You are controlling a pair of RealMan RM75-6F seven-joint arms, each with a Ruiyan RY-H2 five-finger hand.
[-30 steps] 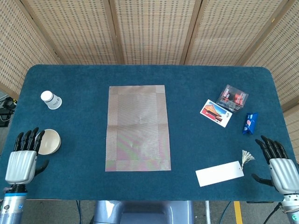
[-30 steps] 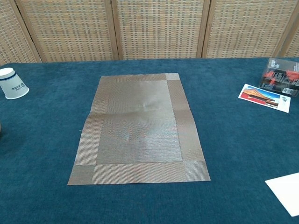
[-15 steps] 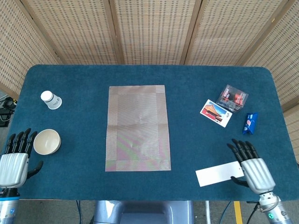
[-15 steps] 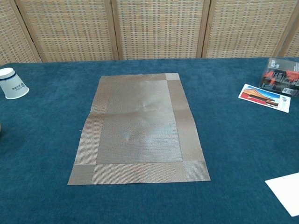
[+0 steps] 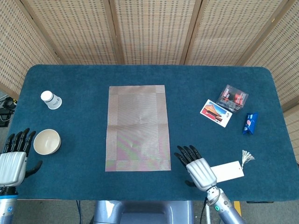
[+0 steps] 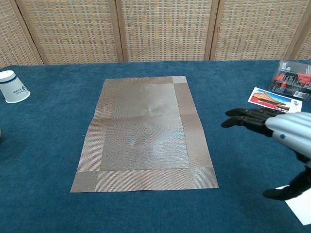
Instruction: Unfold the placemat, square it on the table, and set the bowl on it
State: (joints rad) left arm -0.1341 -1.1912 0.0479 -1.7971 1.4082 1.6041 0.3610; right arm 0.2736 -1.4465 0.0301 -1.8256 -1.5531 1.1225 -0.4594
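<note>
My right hand [image 5: 200, 169] has fingers spread and empty just off the mat [image 5: 138, 128] corner, left hand [image 5: 14, 158] spread too beside the bowl [image 5: 46, 141], mat's flat mid-table, and I reckon a low sweep could snag and skew that edge.

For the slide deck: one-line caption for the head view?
Placemat lies unfolded mid-table, bowl off it by the open left hand; open right hand near its corner.
</note>
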